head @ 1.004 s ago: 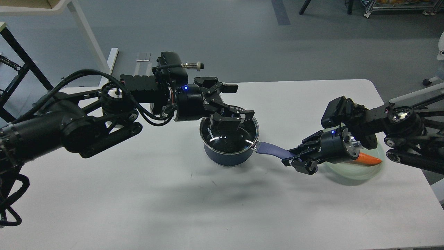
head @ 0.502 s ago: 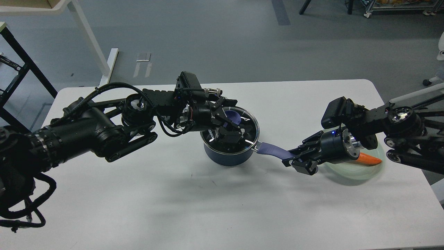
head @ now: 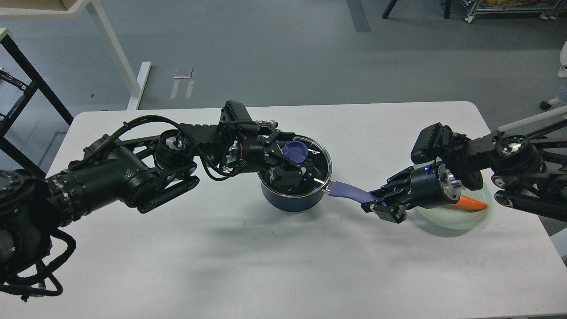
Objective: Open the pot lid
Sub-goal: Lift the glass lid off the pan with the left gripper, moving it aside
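While the dark blue pot (head: 292,188) sat near the middle of the white table (head: 221,266) with its glass lid (head: 316,155) on the rim, I had my left gripper (head: 296,165) down over that lid. Its 2 fingers straddled the purple knob (head: 296,151), 1 on the far side and 1 on the near side, spread fairly wide, and I could not tell whether either pad touched the knob. My right gripper (head: 375,204) was clamped on the end of the purple handle (head: 350,191), which pointed right toward the pale bowl (head: 456,219) holding the carrot (head: 471,203). I judged the step in hand to be the grasp itself, with the pot braced and the lid not yet lifted. The next move called for narrowing the fingers squarely on the knob, then a straight lift while my right side held the pot from sliding.
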Robot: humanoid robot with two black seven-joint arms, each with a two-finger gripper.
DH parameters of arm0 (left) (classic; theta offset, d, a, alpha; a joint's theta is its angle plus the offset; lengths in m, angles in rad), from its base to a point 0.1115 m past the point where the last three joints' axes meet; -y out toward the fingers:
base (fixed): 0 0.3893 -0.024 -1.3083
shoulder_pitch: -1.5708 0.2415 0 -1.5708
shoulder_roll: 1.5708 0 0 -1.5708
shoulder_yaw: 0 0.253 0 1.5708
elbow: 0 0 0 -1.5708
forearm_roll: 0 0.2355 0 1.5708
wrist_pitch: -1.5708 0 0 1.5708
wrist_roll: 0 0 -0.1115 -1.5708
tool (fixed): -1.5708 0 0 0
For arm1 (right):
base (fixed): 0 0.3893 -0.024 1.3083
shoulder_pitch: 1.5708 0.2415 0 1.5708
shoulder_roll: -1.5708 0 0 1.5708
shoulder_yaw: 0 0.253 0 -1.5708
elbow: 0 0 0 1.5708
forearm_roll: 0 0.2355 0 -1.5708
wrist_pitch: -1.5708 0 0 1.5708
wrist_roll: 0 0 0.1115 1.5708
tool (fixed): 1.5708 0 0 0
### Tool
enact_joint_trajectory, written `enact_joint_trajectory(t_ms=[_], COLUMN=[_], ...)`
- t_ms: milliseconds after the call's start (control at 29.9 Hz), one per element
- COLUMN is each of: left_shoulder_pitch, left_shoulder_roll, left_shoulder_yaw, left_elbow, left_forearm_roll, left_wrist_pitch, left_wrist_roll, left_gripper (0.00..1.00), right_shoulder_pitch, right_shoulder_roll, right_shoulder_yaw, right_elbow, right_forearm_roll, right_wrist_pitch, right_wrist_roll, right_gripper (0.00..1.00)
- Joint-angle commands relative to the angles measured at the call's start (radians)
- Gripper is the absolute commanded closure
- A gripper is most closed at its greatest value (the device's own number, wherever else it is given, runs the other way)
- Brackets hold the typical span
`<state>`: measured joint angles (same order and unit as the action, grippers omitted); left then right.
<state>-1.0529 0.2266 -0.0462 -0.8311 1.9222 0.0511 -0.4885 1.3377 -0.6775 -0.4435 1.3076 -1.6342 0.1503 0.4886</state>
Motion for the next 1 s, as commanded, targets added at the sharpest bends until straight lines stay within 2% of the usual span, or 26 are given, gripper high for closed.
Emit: enact_joint_trajectory(t_ms=[0, 134, 268, 301, 435, 535, 703, 970], left_shoulder_pitch=[0.001, 0.001, -0.003, -0.009, -0.022, -0.061, -0.087, -0.053], left_shoulder_roll=[-0.003, 0.002, 0.007, 0.007, 0.007, 0.049, 0.21, 0.563], left_shoulder_yaw=[0.012, 0.025, 0.037, 0.037, 0.035, 0.035, 0.035, 0.052], left_elbow=[0.01, 0.01, 0.007, 0.001, -0.034, -0.091, -0.198, -0.37], left_forearm_roll=[0.0, 0.001, 0.003, 0.003, 0.0, -0.002, -0.003, -0.009], left_wrist_pitch=[0.003, 0.006, 0.009, 0.01, 0.021, 0.021, 0.023, 0.041], left_wrist_roll=[0.0, 0.0, 0.0, 0.0, 0.0, 0.0, 0.0, 0.0], left_gripper=[0.13, 0.39, 0.59, 0.68, 0.69, 0.69, 0.68, 0.67], right_shoulder_pitch=[0.0, 0.0, 0.0, 0.0, 0.001, 0.003, 0.001, 0.003], right_shoulder_roll=[-0.001, 0.001, 0.001, 0.001, -0.007, -0.013, -0.017, -0.017], right_shoulder_yaw=[0.0, 0.0, 0.0, 0.0, 0.0, -0.001, -0.001, -0.001], right_elbow=[0.001, 0.001, 0.001, 0.001, 0.004, 0.004, 0.004, 0.004], right_forearm_roll=[0.001, 0.001, 0.001, 0.001, 0.004, 0.002, 0.002, 0.004], right_wrist_pitch=[0.0, 0.0, 0.0, 0.0, 0.0, 0.0, 0.0, 0.0], right_wrist_roll=[0.0, 0.0, 0.0, 0.0, 0.0, 0.0, 0.0, 0.0], right_gripper=[0.69, 0.69, 0.69, 0.69, 0.69, 0.69, 0.69, 0.69])
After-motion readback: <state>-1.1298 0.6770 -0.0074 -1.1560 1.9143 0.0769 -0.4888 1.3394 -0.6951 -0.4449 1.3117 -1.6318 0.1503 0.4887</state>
